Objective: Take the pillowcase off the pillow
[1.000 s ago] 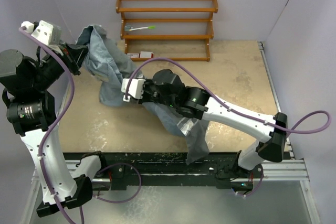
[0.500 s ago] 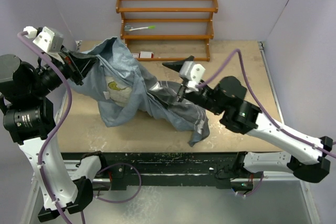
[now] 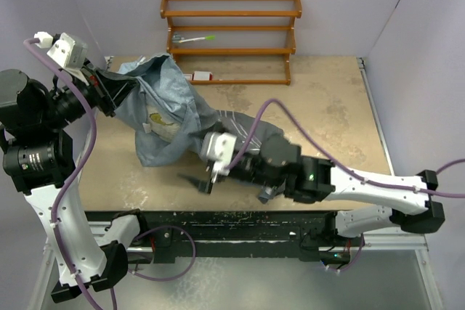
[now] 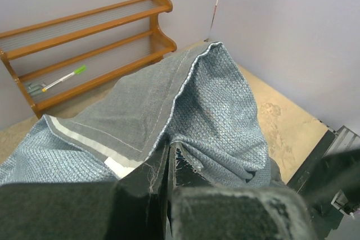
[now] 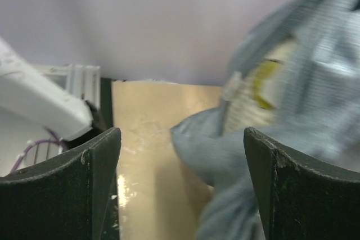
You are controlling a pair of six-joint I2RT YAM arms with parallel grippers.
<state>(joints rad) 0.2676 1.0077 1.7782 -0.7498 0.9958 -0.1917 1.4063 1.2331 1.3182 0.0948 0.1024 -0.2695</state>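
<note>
The pillowcase (image 3: pixel 174 110) lies bunched at the table's left and trails right under my right arm. Its blue-grey inside shows. The cream pillow (image 3: pixel 161 118), with a yellow edge, peeks from its opening. My left gripper (image 3: pixel 109 86) is raised at the far left and shut on the pillowcase hem. In the left wrist view the jaws (image 4: pixel 169 164) pinch the striped hem, and the pillowcase (image 4: pixel 219 99) hangs beyond. My right gripper (image 3: pixel 197 181) is open and empty, raised near the front edge, pointing left. In its view the gripper (image 5: pixel 181 133) faces the blurred pillowcase (image 5: pixel 236 150) and pillow (image 5: pixel 264 85).
A wooden rack (image 3: pixel 231 38) stands against the back wall with a green toothbrush (image 3: pixel 195 38) on it. A small red and white box (image 3: pixel 196 76) lies at its foot. The black front rail (image 3: pixel 240 224) runs along the near edge. Walls close both sides.
My right arm has swung from over the middle of the pillowcase to the right, then to the front left, gripper open. The pillowcase spread open and the pillow came into view.
</note>
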